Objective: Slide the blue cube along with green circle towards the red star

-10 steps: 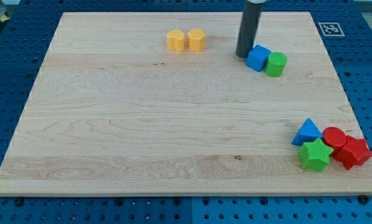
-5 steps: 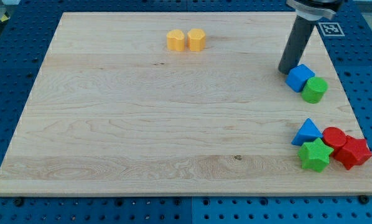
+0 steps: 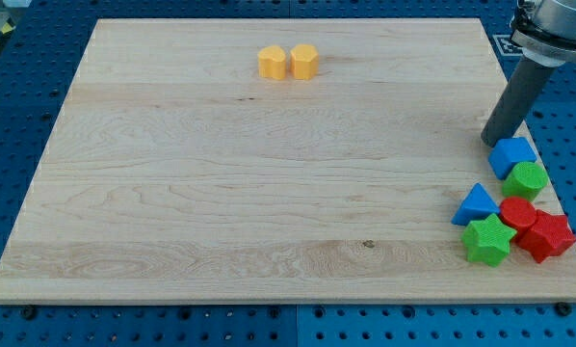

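Observation:
My tip (image 3: 495,143) rests on the board near its right edge, touching the upper left side of the blue cube (image 3: 512,155). The green circle (image 3: 526,180) sits against the blue cube's lower right side. Just below the green circle lies the red circle (image 3: 516,212), and the red star (image 3: 548,235) is at the board's lower right corner. The green circle stands a short gap above the red star.
A blue triangle (image 3: 476,205) and a green star (image 3: 487,240) sit left of the red blocks. Two yellow blocks (image 3: 289,62) lie side by side near the view's top. The board's right edge (image 3: 534,135) runs close to the blue cube.
My tip has moved right and down the view, pushing the blue cube and green circle together from the upper right area to just above the red circle and star.

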